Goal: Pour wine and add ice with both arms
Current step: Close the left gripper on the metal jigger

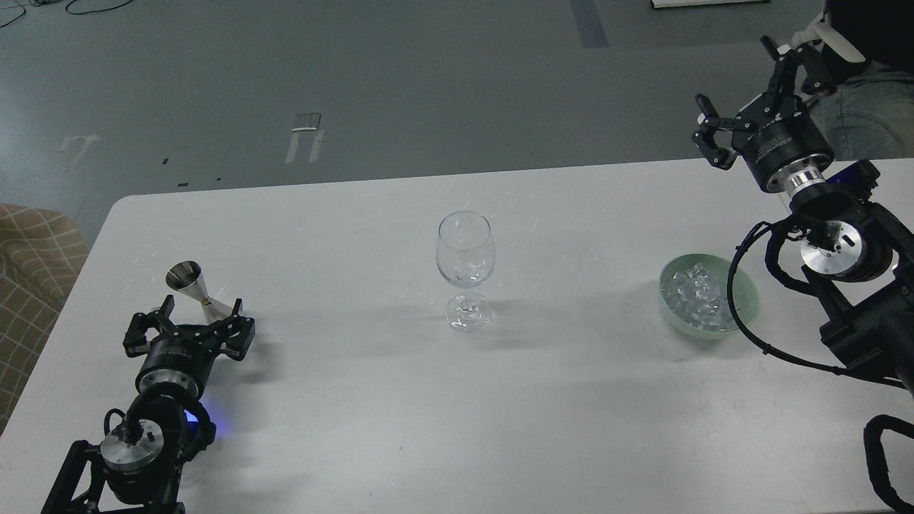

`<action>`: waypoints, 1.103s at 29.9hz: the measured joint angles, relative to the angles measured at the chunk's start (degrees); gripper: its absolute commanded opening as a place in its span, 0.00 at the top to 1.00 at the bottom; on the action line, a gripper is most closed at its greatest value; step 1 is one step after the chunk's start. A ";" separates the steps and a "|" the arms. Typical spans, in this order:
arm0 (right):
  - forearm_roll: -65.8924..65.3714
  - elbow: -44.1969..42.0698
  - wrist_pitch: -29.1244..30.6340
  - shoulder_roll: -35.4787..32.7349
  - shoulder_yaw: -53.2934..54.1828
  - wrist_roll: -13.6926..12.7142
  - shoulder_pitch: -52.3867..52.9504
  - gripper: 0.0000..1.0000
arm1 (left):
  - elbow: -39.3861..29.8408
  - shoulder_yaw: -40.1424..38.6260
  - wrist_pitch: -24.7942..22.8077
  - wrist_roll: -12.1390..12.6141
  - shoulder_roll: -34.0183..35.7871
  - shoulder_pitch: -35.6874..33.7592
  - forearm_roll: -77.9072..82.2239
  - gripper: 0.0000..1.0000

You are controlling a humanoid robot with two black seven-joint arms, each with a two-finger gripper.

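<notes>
A clear wine glass (465, 250) stands upright in the middle of the white table (357, 400); a few glassy glints show low in its bowl, and I cannot tell what they are. A silver double-cone jigger (194, 288) stands upright at the left. My left gripper (193, 321) moves low above the table, open, with its fingers either side of the jigger's base. The ice (696, 289) is heaped in a pale green bowl (671, 314) at the right. My right gripper (735, 78) is open and empty, raised above the table's far right edge, beyond the bowl.
A checkered cushion or chair (32, 246) is at the left beyond the table's edge. A seated person (867, 107) is at the top right, close behind my right gripper. A black cable loop (739, 314) of the right arm hangs over the bowl's right side.
</notes>
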 measured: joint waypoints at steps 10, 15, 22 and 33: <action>0.00 0.00 -0.09 -0.05 0.02 0.00 -0.24 0.00 | 5.18 -0.02 -1.76 -0.46 0.79 -4.47 0.00 0.01; 0.00 0.00 -0.10 -0.05 0.02 0.00 -0.25 0.00 | 5.74 0.08 -2.12 -0.49 1.30 -4.76 0.05 0.01; 0.00 0.07 -0.10 -0.12 0.02 0.00 -0.28 0.00 | 5.82 0.19 -2.91 -0.38 1.41 -4.79 0.13 0.07; 0.00 0.08 -0.12 -0.11 0.10 0.00 -0.27 0.00 | 6.63 0.27 -2.50 -1.43 1.34 -4.96 0.22 0.33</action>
